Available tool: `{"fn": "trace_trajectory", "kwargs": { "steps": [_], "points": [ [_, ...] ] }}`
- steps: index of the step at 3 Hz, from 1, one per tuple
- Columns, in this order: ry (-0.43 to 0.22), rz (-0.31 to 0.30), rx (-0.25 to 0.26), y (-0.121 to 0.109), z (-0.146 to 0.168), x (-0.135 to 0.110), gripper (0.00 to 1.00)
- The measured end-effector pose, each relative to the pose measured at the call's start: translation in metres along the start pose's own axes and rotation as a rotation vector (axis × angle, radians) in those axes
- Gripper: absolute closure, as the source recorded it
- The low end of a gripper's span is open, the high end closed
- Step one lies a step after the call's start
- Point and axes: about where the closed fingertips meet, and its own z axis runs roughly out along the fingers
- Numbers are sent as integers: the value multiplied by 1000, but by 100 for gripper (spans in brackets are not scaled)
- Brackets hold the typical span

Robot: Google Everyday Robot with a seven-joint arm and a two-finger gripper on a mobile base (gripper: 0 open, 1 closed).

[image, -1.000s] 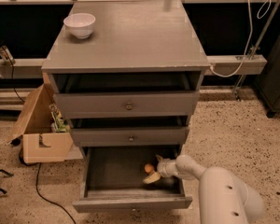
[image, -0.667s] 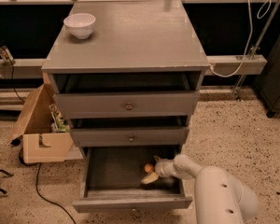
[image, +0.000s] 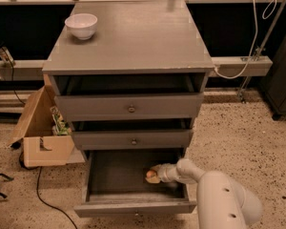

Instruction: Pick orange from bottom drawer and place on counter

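The gripper (image: 154, 174) sits inside the open bottom drawer (image: 109, 178), at the orange (image: 149, 174), apparently to lift it; I cannot tell its grip.

Arm (image: 226, 202): white, its thick rounded link at the lower right, reaching up and to the left.
Wrist (image: 183, 171): a slim white section, roughly level, pointing left.
Gripper (image: 153, 174): low inside the bottom drawer (image: 114, 178), on its right side, right at the orange (image: 149, 174).
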Motion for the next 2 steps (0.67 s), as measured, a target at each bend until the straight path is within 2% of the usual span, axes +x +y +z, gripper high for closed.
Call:
{"fn": "trace_trajectory", "kwargs": {
  "steps": [1, 2],
  "points": [
    [-30, -34, 1, 11, -17, 5, 80],
    [-106, -113, 13, 29, -64, -4, 100]
  ]
}}
